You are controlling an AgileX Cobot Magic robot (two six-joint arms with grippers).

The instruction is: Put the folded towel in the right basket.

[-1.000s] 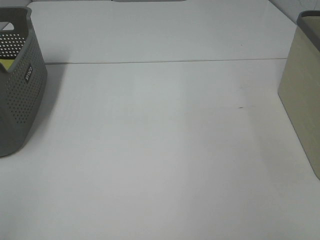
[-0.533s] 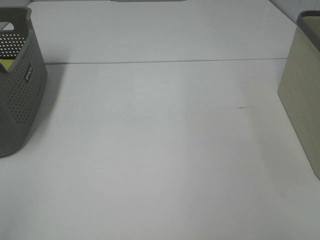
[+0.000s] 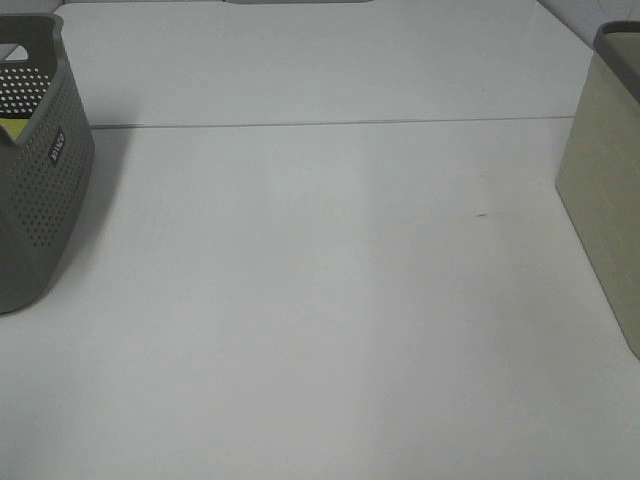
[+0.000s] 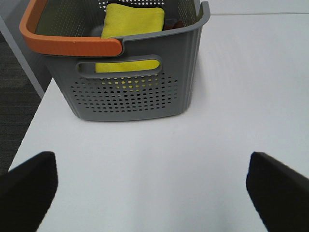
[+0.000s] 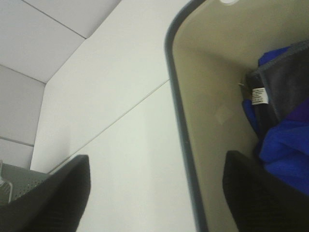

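Note:
A folded yellow towel (image 4: pixel 133 21) lies inside the grey perforated basket (image 4: pixel 140 92) with an orange handle (image 4: pixel 67 46). That basket stands at the table's left edge (image 3: pixel 40 200), and a bit of yellow (image 3: pixel 10 127) shows through it. The beige right basket (image 3: pixel 600 190) stands at the right edge. In the right wrist view its rim (image 5: pixel 176 96) is close, with a blue cloth (image 5: pixel 285 140) and a dark grey towel (image 5: pixel 277 87) inside. My left gripper (image 4: pixel 154 193) is open and empty, a little before the grey basket. My right gripper (image 5: pixel 159 193) is open and empty over the beige basket's rim.
The white table (image 3: pixel 320 300) has a seam (image 3: pixel 320 124) running across its far part. Its left edge drops to a dark floor (image 4: pixel 14 96) beside the grey basket. Neither arm shows in the exterior view.

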